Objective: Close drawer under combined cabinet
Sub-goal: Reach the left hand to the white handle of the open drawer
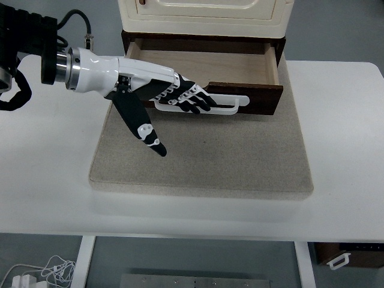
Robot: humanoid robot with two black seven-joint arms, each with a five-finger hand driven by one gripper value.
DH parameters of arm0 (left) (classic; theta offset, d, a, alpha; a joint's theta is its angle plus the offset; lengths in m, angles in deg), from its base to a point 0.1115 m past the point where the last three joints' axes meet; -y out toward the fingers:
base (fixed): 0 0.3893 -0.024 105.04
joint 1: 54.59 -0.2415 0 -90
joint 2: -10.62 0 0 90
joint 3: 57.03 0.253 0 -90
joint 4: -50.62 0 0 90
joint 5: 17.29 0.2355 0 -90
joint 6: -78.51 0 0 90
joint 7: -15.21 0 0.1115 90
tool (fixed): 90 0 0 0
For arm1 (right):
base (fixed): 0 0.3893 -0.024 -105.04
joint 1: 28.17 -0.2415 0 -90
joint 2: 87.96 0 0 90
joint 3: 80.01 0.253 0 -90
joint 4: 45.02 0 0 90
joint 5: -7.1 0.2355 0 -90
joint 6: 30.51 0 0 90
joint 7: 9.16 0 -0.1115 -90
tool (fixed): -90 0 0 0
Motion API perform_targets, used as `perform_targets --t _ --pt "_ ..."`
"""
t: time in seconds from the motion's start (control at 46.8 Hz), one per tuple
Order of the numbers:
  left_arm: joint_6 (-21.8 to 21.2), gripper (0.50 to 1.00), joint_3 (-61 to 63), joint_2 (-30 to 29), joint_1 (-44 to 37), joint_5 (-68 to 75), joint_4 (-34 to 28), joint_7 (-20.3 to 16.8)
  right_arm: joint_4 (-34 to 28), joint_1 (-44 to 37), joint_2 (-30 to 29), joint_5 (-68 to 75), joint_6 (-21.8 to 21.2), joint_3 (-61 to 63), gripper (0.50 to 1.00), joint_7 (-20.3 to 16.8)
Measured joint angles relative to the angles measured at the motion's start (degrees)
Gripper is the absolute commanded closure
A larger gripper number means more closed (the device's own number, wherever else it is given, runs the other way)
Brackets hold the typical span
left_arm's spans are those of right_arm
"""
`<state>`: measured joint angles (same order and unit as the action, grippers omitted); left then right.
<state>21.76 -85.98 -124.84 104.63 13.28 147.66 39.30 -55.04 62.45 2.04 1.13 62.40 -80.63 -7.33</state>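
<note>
A cream cabinet (204, 12) stands at the back on a grey mat (204, 162). Its dark wooden drawer (210, 66) below is pulled out, showing an empty light wood inside. A white bar handle (225, 107) runs along the drawer's dark front panel (264, 99). My left hand (180, 95) comes in from the left, fingers stretched flat over the left part of the handle and front panel, thumb (144, 126) pointing down toward the mat. It holds nothing. The right arm does not show.
The mat lies on a white table (348, 120). White cables (42, 270) lie on the floor at lower left. A small dark box (348, 255) shows under the table's right edge.
</note>
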Motion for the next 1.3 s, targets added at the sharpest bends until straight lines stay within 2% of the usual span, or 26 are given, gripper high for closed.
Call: perform_targets --t 0.235,0.555,1.302 --pt "-1.9 0.500 5.5 4.0 2.1 1.3 -1.2 4.2 0.0 0.0 0.0 0.0 0.0 0.0 0.548 0.0" --pt "-3.8 0.500 8.4 10.7 6.1 2.3 -8.9 4.6 0.0 0.0 0.0 0.0 0.0 0.0 0.548 0.0" --pt "-3.3 0.500 7.7 9.8 9.8 1.2 -9.7 4.7 0.0 0.0 0.0 0.0 0.0 0.0 0.548 0.0"
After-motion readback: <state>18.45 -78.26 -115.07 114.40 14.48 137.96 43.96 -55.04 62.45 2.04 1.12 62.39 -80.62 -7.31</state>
